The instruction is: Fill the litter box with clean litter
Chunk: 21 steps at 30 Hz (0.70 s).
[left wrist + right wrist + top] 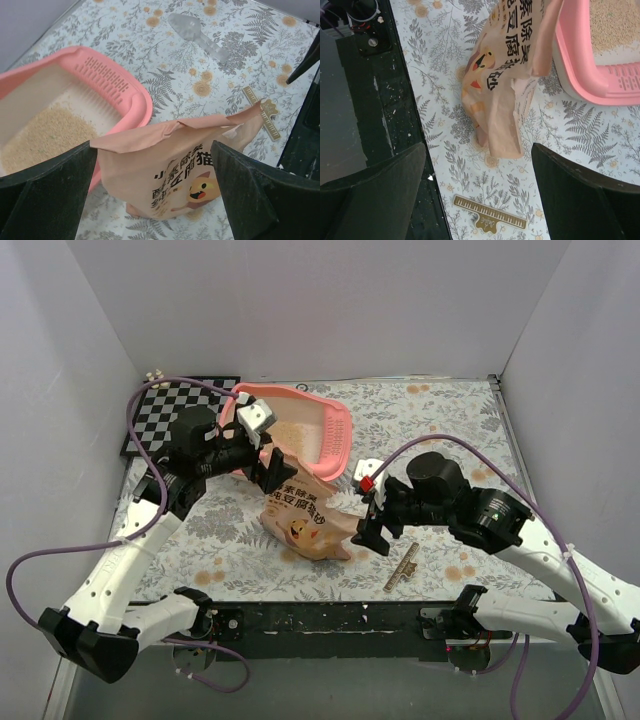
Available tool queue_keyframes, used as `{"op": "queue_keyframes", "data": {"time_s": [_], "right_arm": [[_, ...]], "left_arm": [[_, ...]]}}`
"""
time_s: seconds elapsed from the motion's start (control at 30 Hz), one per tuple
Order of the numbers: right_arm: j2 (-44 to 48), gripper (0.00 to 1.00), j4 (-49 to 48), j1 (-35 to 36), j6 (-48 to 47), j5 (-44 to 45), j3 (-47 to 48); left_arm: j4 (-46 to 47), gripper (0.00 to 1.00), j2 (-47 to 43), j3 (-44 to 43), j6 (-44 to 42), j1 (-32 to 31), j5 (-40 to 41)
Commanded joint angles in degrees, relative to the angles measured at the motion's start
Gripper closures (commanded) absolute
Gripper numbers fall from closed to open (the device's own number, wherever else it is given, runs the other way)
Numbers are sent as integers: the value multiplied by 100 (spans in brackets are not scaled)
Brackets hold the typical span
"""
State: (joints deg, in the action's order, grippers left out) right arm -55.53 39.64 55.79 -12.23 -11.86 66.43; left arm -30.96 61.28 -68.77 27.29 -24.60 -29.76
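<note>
The pink litter box [338,436] sits at the back centre, its grille end [107,77] toward the right. Clean litter [291,434] covers part of its floor; it also shows in the left wrist view [45,137] and the right wrist view [615,22]. The tan printed bag [305,512] leans against the box's front rim. My left gripper [272,470] is open, its fingers either side of the bag's top [165,150]. My right gripper [370,527] is open and empty, over the table by the bag's lower end [497,107].
A gold piano-key clip [402,568] lies on the floral mat right of the bag. A translucent scoop [197,32] lies beyond the box's grille end. A checkerboard [165,410] is at the back left. White walls enclose the table.
</note>
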Motion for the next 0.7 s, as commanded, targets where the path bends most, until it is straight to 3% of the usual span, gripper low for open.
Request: {"op": "queue_keyframes", "data": {"time_s": [0.0,0.27,0.5,0.67], "right_arm": [[174,6,-360,11,-16,-378,-104],[358,6,-448,11,1,-642,-385],[508,6,-562,11,10,-704,-623],[525,6,-536,11,10,-748,-649]], "left_arm": [[406,2,-212,-5,-1128,-27,-636],[389,2,7,-241,-1946,-45,-1084],[-480,2,753,-962,-2412,-475,-857],[-806,2,956,-1024,-2474,-616,-760]]}}
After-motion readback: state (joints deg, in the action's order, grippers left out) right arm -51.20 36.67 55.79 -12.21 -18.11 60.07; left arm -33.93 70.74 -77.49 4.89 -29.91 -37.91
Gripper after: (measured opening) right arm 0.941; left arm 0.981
